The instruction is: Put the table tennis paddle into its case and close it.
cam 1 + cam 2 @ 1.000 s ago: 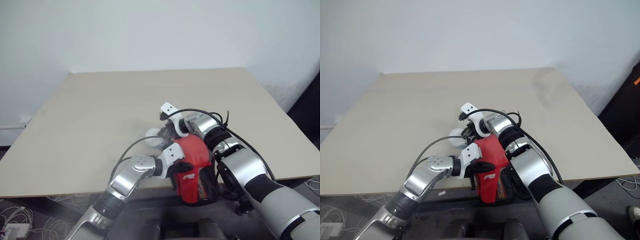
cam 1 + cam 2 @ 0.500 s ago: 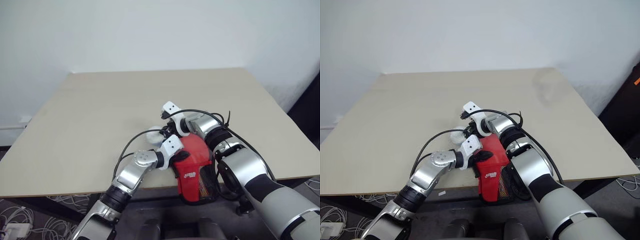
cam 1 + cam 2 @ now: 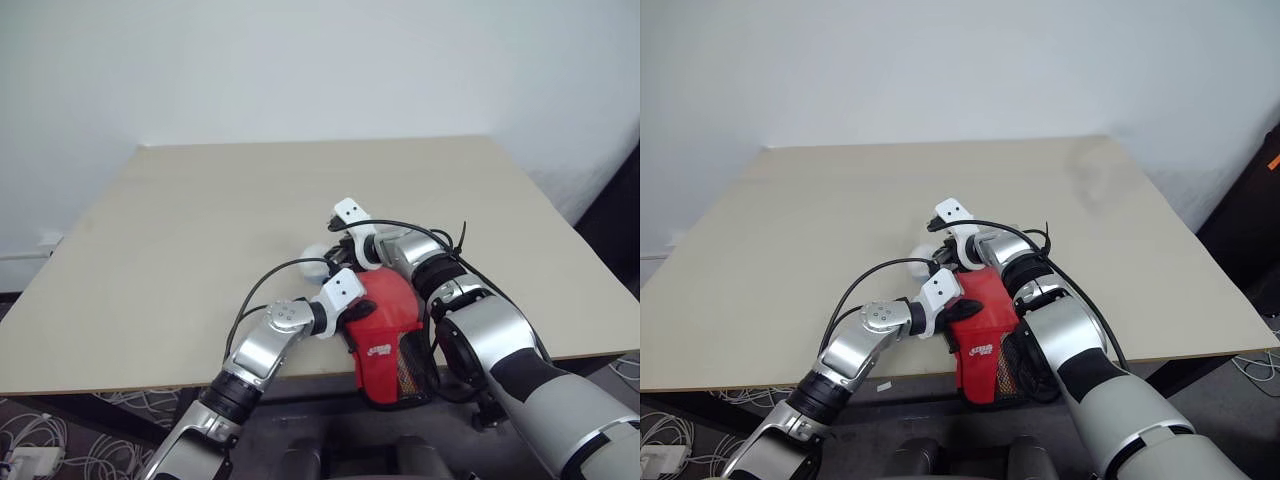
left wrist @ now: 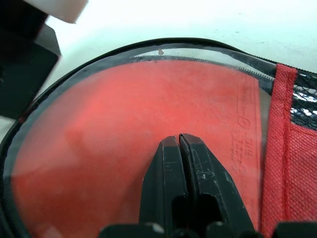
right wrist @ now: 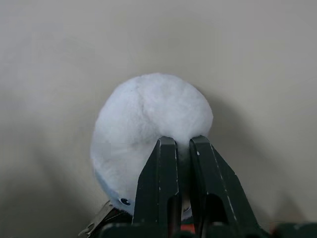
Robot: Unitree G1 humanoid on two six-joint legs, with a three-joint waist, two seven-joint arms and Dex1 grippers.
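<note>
Left wrist view shows left gripper [image 4: 179, 140] closed on the case [image 4: 148, 148]; right gripper [image 5: 184, 143] closed.

light: even, soft | shadows: faint | wrist views: mostly sharp (close range)

The two head views look forward and down over both arms onto the table [image 3: 200, 220], sharing its whole top and the wall behind. The left wrist view sits close above the case [image 4: 124, 124]. The right wrist view faces a white wad [image 5: 148, 119] at close range.
</note>
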